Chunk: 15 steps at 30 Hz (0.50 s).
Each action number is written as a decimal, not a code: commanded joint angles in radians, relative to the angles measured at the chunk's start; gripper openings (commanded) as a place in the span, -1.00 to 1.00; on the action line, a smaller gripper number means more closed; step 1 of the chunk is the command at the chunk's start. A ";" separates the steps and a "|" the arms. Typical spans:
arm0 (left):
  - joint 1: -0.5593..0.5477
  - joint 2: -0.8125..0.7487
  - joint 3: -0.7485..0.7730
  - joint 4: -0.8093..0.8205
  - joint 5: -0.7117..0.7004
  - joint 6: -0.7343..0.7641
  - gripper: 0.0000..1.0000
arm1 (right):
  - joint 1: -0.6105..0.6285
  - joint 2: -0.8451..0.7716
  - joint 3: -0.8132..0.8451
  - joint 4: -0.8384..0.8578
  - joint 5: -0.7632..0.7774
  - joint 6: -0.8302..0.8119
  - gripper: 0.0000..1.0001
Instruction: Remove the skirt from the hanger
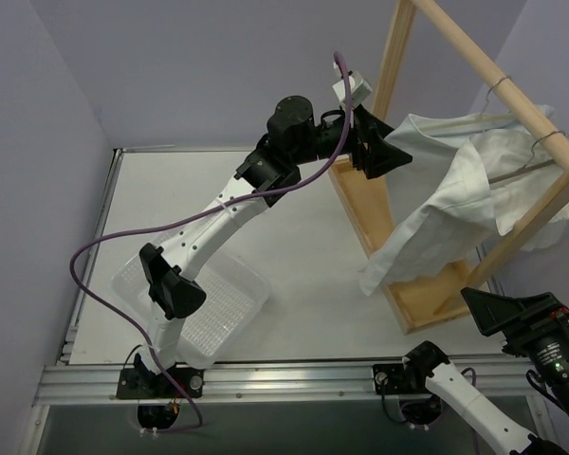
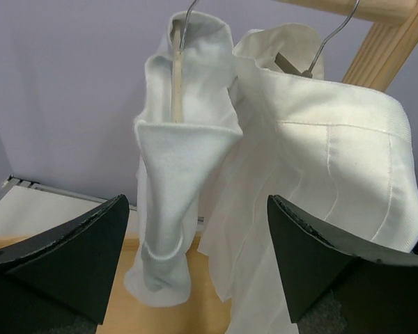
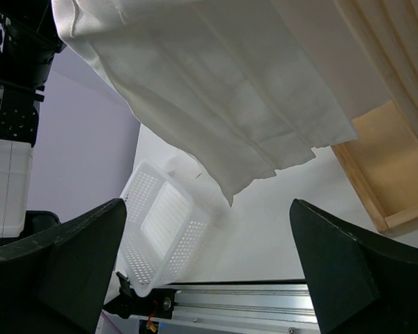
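A white pleated skirt [image 1: 427, 204] hangs from a wire hanger [image 1: 499, 90] on the wooden rack's rail [image 1: 474, 52]. In the left wrist view the skirt [image 2: 327, 160] is at the right under its hanger hook [image 2: 331, 38], and a second white garment [image 2: 174, 174] hangs beside it on the left. My left gripper [image 1: 387, 152] is raised, open and empty, facing the two garments from the left, a little short of them [image 2: 198, 264]. My right gripper [image 1: 501, 311] is open and empty, raised at the front right, in front of the rack.
The wooden rack's base [image 1: 427, 294] and upright [image 1: 391, 57] stand at the right of the table. A white perforated basket [image 1: 204, 299] sits at the front left, also in the right wrist view [image 3: 164, 223]. A second hanger hook [image 1: 548, 138] sits further along the rail.
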 commanded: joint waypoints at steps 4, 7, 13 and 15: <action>-0.009 0.088 0.171 -0.017 -0.011 -0.019 0.65 | 0.005 0.033 0.011 -0.018 0.024 0.002 1.00; -0.017 0.105 0.186 -0.035 -0.010 -0.017 0.54 | 0.005 0.036 0.016 -0.010 0.024 -0.001 1.00; -0.028 0.118 0.160 -0.053 -0.008 0.013 0.38 | 0.005 0.054 0.036 -0.007 0.026 -0.009 1.00; -0.028 0.119 0.162 -0.055 -0.011 0.016 0.28 | 0.005 0.054 0.034 -0.006 0.024 -0.009 1.00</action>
